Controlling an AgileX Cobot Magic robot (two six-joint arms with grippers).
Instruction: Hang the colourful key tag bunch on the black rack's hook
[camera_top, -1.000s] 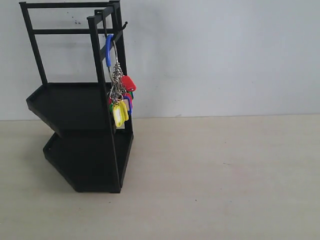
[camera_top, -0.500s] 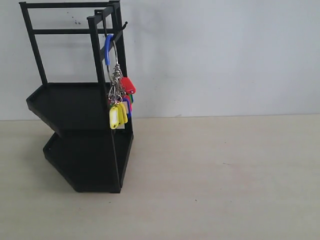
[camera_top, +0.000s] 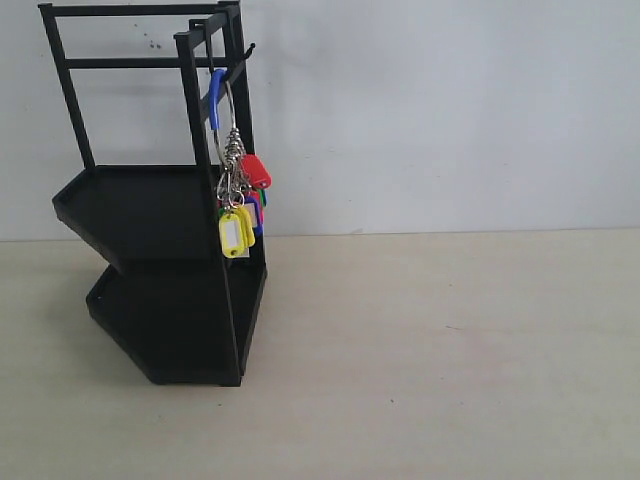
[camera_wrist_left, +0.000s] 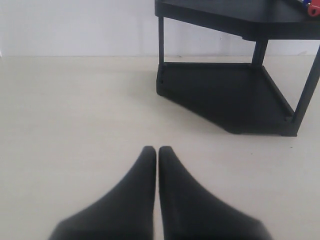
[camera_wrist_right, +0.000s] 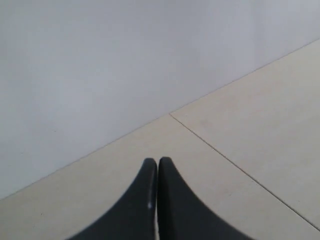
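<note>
The colourful key tag bunch (camera_top: 238, 195) is hanging by its ring on the hook (camera_top: 243, 55) of the black rack (camera_top: 140, 215), at the bench's (camera_top: 450, 350) far left corner. The task is apparently done, so the left gripper (camera_wrist_left: 157, 150) and right gripper (camera_wrist_right: 157, 161) are closed and empty.

— What shows of the left gripper (camera_wrist_left: 157, 150)?
— Two matte black jaws, broad at the base, curving to narrow tips.
— The right gripper (camera_wrist_right: 158, 161)?
— Same shape and colour, one tiny pale speck.
</note>
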